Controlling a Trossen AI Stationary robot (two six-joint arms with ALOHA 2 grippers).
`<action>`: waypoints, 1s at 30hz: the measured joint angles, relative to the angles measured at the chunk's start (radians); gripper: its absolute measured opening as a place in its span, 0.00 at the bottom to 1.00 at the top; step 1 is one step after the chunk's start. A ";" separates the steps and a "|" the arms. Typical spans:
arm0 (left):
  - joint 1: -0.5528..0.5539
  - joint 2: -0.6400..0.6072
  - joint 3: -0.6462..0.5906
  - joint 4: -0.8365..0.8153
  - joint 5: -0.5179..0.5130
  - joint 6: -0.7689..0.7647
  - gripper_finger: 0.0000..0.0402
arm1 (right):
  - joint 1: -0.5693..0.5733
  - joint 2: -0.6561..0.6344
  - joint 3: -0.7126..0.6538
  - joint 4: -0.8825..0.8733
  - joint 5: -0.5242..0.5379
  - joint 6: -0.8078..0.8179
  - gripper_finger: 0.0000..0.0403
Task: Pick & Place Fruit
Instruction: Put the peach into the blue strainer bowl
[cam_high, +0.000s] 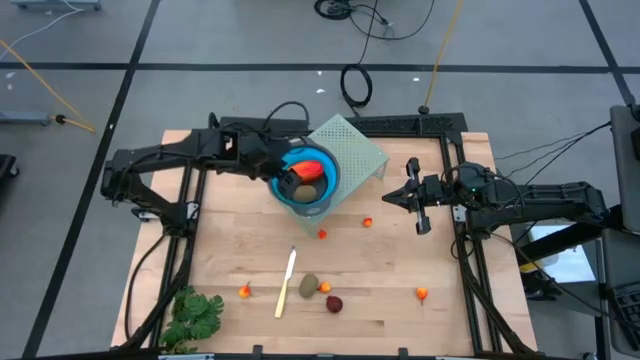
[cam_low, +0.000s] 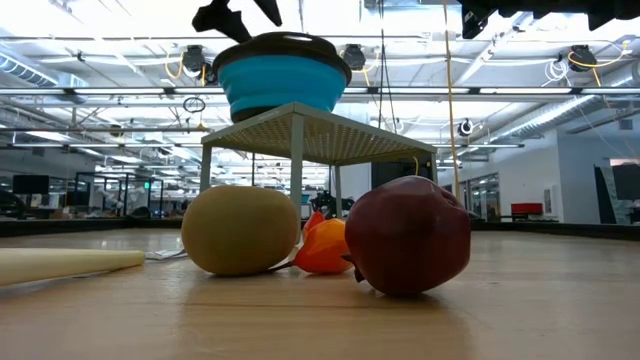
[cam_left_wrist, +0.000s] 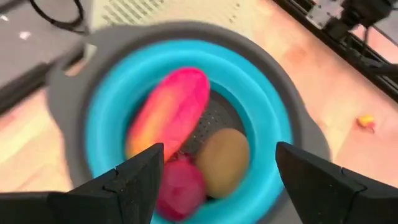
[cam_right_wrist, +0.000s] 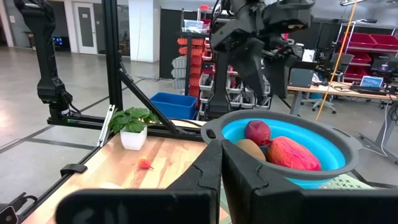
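left tool (cam_left_wrist: 214, 180) held spread above blue bowl (cam_high: 325, 192), upper centre | oblong fruit (cam_high: 306, 168), brown oval, red ball seen inside | right tool (cam_high: 412, 196) clenched, right of centre | remaining fruit (cam_high: 309, 286) scattered on worktop (cam_high: 380, 290)

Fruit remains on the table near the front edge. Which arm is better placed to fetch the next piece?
Right, probably. The right gripper is shut, holds nothing, and hangs over the table. The left gripper is open over the blue bowl. The small orange piece lies on the right arm's side.

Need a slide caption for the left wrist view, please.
Left hand open above the blue bowl, which holds an orange-red oblong, brown oval, dark red ball.
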 joint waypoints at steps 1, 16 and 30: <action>-0.005 0.000 0.000 -0.001 0.018 -0.007 0.77 | 0.000 0.000 0.000 0.000 0.000 0.000 0.01; -0.143 0.001 0.001 -0.023 0.184 -0.234 0.77 | 0.000 0.000 0.000 0.000 0.000 -0.002 0.01; -0.332 0.001 0.001 -0.184 0.244 -0.537 0.77 | 0.000 0.000 0.000 0.000 0.000 -0.002 0.01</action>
